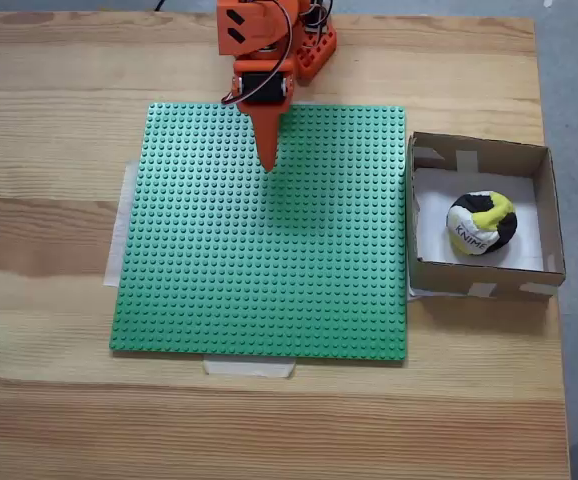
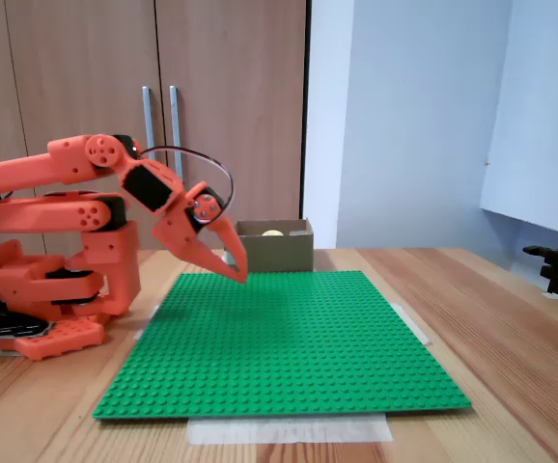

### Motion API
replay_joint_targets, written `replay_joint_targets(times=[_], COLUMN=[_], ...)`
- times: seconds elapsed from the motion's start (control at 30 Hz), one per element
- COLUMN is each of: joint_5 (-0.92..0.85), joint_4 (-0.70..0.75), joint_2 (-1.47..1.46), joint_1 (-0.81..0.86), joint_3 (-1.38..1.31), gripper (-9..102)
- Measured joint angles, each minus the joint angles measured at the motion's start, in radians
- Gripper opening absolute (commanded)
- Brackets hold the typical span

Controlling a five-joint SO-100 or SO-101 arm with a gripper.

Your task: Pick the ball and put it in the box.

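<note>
Right of frame: ball (image 1: pixel 481 222) rests inside box (image 1: pixel 479 152) | top centre: claw (image 1: pixel 267 160) clenched, empty, above green baseplate (image 1: pixel 259 290) | risk: any return sweep could nudge box.

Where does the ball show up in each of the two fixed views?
Fixed view from above: the ball lies inside the box, right of the green baseplate.
Fixed view from the side: only the ball's yellow top peeks over the box, behind the baseplate.
Shared landmark: the green baseplate.
</note>
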Motion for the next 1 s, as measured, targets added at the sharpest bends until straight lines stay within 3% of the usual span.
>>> replay_joint_targets(times=[1.0], joint_5=[-0.046], joint_4=[-0.181], joint_2=[-0.008], joint_1=[0.031], joint_3=[0.204], gripper=[-1])
